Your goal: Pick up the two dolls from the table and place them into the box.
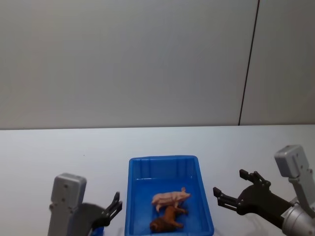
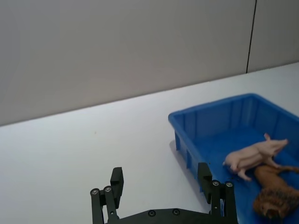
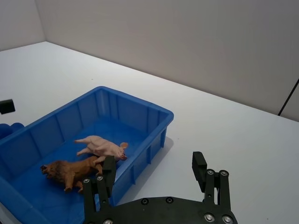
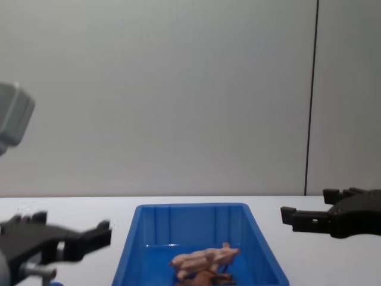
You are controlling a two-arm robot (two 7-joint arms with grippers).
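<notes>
- Inside the box point(image 1: 133, 196), near the worktop's point(image 1: 59, 147) front edge, both dolls lie touching: the pig point(image 1: 170, 198) farther back, the brown maned animal point(image 1: 166, 221) nearer the front wall.
- Left pincer point(image 1: 114, 205) hangs open and empty beside the box's left wall; right pincer point(image 1: 235, 188) hangs open and empty off its right.
- With a blue object still on the table left of the box, placing doesn't look finished; any retreat should lift clear of the rim, not brush it.

You have a white table point(image 1: 59, 147) — flat and plain — with two things standing directly on it: the blue box point(image 1: 135, 196), near your front edge, and a rounded blue object left of it.
</notes>
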